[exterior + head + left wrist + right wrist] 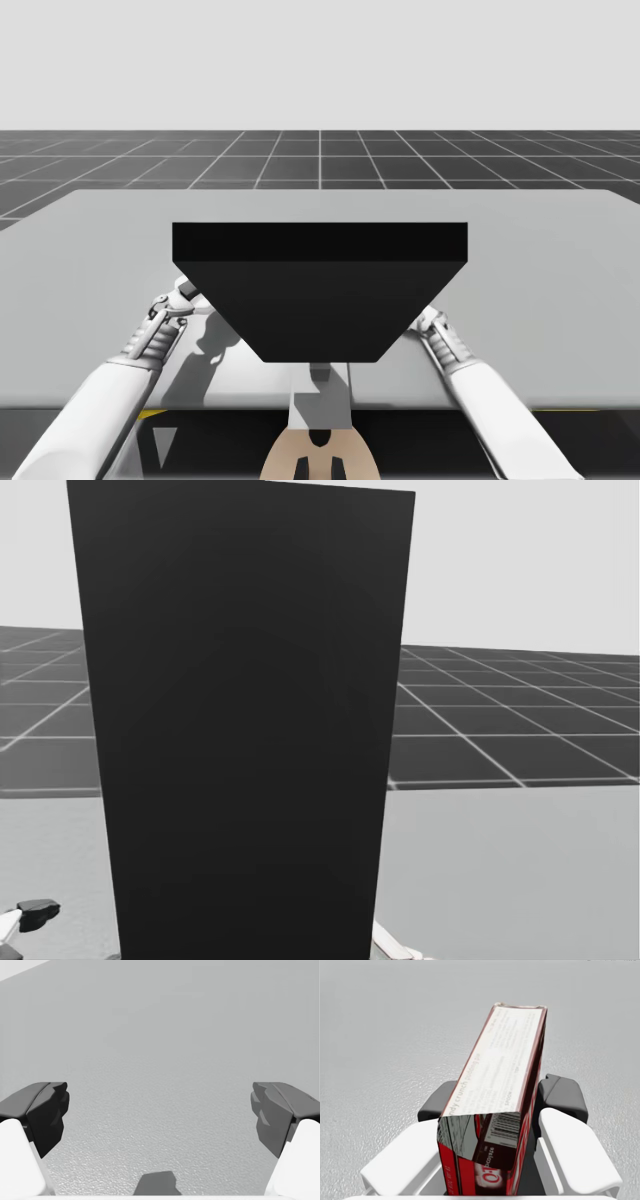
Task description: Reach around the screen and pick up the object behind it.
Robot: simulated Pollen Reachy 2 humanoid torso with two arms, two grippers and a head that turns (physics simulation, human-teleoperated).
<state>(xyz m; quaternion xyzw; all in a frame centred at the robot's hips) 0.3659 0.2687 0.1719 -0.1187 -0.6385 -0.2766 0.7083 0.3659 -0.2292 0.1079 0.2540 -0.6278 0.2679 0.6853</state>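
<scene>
Right wrist view showed my right hand (498, 1100) closed on the red box (506, 1067), one finger against each broad side, the box jutting lengthwise ahead over the tabletop (380, 1035). That arm sat at the right edge of the black screen (320, 290), I judged because the panel blocked any straight reach. My left hand (160, 1112) hung wide open, holding nothing.

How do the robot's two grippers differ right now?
My left gripper is open, its fingers far apart with nothing between them; my right gripper is shut on a red box. The left faces the grey table; the right's box stretches out ahead of it. Both have dark fingers on white bodies.
</scene>
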